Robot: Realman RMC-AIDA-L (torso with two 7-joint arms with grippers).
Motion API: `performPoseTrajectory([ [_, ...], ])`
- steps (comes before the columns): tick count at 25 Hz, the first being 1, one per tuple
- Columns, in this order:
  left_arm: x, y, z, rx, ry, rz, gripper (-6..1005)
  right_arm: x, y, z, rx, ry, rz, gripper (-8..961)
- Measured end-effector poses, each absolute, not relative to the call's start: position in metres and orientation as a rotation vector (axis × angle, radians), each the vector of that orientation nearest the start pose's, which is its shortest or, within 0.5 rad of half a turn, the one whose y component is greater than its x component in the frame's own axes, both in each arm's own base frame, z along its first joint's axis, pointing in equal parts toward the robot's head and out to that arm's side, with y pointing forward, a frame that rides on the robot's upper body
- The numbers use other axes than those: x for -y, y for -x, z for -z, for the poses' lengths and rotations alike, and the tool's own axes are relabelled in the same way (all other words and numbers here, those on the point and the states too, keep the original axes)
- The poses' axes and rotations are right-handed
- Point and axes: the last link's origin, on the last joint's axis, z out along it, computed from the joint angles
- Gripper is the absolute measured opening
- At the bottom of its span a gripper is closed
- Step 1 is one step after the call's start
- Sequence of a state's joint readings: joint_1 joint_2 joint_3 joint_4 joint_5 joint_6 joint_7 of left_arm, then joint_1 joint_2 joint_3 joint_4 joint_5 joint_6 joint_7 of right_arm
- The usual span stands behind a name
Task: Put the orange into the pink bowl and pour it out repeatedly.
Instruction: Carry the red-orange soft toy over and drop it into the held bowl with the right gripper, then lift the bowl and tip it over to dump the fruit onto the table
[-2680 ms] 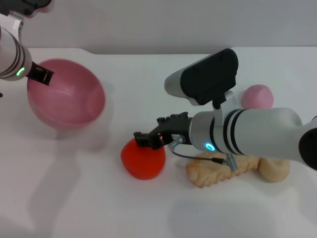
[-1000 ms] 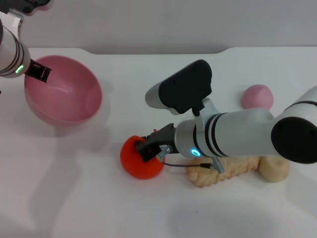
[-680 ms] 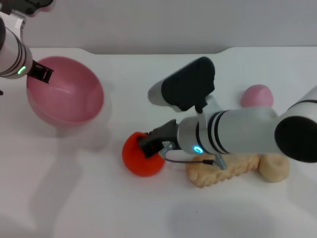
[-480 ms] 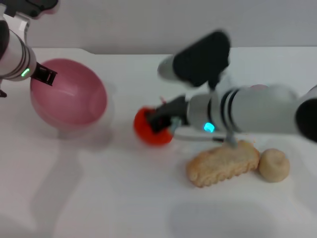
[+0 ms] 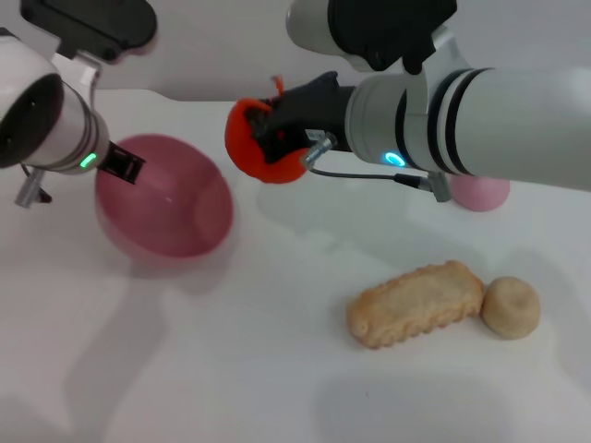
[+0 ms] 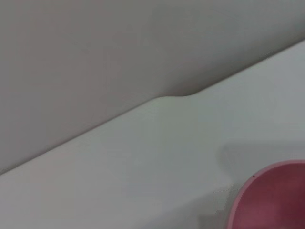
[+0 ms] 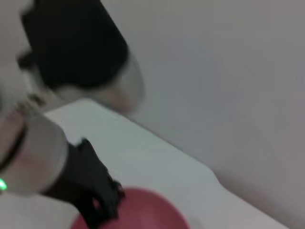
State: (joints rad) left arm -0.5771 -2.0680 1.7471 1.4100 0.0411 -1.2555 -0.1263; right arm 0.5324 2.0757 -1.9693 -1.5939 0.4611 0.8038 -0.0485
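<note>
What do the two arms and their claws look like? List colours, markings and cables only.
Both arms are glossy white tubes. The right arm has black rings near the wrist, a small lit cyan-green light, a black-topped camera housing, and a thin dark cable looping beneath. Its right claw is black. The left arm carries a green light and a black-topped housing too; its left claw is also black.

orange: bright red-orange, rounded, held up off the white table in the right gripper's closed fingers, above and beside the bowl's far edge.
pink bowl: glossy, plain pink, tilted with its opening facing the orange, gripped at the rim by the left gripper.
</note>
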Motion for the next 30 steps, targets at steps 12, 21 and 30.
performPoseTrajectory([
  [12,-0.384,0.164,0.012,0.841,1.982,-0.453,46,-0.351,-0.054,0.074,-0.585,2.436,-0.282,45],
  [21,-0.383,0.150,0.016,0.837,2.032,-0.413,45,-0.358,-0.052,0.083,-0.608,2.459,-0.275,45],
  [30,-0.382,0.143,0.016,0.810,2.047,-0.398,46,-0.358,-0.055,0.089,-0.627,2.470,-0.263,133],
])
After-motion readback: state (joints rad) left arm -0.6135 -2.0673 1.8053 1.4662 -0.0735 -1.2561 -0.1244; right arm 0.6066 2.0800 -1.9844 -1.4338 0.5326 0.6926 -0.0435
